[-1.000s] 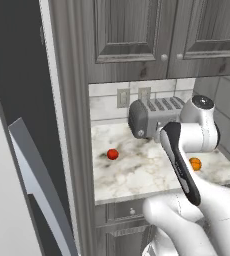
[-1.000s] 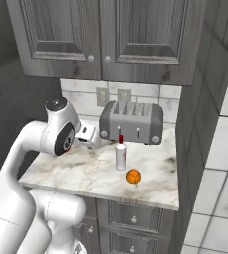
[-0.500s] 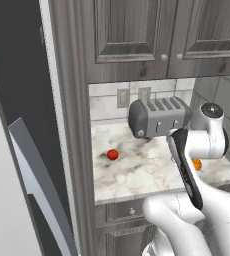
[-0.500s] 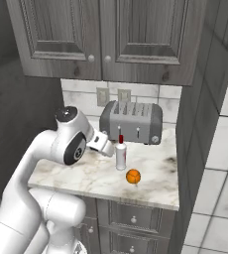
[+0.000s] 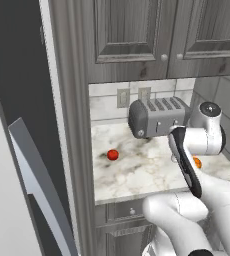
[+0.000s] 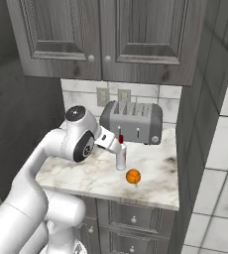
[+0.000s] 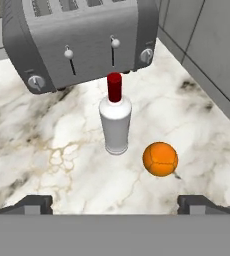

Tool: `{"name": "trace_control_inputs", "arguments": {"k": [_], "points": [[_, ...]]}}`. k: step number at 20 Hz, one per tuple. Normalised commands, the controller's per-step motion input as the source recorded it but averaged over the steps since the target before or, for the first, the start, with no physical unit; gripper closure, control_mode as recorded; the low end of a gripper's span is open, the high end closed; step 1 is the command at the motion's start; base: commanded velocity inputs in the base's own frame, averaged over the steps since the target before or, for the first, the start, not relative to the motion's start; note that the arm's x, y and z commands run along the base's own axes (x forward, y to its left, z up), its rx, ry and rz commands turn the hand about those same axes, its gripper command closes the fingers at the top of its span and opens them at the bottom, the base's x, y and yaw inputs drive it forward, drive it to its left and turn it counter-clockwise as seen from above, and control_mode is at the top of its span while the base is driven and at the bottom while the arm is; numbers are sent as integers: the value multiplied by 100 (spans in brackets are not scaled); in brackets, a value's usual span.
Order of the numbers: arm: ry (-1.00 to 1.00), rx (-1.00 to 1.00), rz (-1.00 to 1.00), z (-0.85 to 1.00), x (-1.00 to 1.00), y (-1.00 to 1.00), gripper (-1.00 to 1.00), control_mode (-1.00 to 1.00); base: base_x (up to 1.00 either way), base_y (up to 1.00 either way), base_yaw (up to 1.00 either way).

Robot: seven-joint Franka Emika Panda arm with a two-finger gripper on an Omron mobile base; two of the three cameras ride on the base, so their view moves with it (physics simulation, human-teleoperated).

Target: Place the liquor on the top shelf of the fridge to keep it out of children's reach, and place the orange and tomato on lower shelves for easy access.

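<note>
The claw (image 7: 115,202) stands wide open, its two dark fingertips (image 7: 31,204) spread far apart at the bottom of the hand view and holding nothing, which reads as readiness to take the first item rather than a grip on anything. Straight ahead of the claw, centred between the spread tips, stands the liquor, a small opaque white bottle with a dark red cap (image 7: 115,120), upright on the white marble surface (image 7: 47,150); the wide spread looks chosen so the tips can pass either side of its round body. Just beside the bottle, ahead and to the claw's right in the hand view, lies the plain round orange (image 7: 160,159), close but apart from the bottle, so a careless closing could nudge it. Beyond the bottle sits the silver four-slot toaster (image 7: 82,37), near enough behind it that the claw has little room to overshoot. The small glossy red tomato (image 5: 112,155) rests well apart on the far left of the surface in the left base view, on the side toward the tall dark grey fridge (image 5: 22,125) with its long silver handle (image 5: 34,180). No item has reached the fridge yet, so I judge the task barely begun, with the approach to the bottle as the step in hand.
</note>
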Motion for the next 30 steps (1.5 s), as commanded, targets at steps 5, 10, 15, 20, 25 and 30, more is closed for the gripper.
{"name": "trace_control_inputs", "arguments": {"k": [5,10,15,20,25,30], "points": [[0,0,-1,-4,40,-18,-100,-100,0,0,0],[0,0,-2,-12,34,-14,-100,-100,0,0,0],[0,0,-1,-19,24,-5,-100,-100,0,0,0],[-1,0,0,-25,18,-6,-100,-100,0,0,0],[0,0,0,-23,19,-9,-100,-100,0,0,0],[0,0,-1,-16,22,-4,-100,-100,0,0,0]]}}
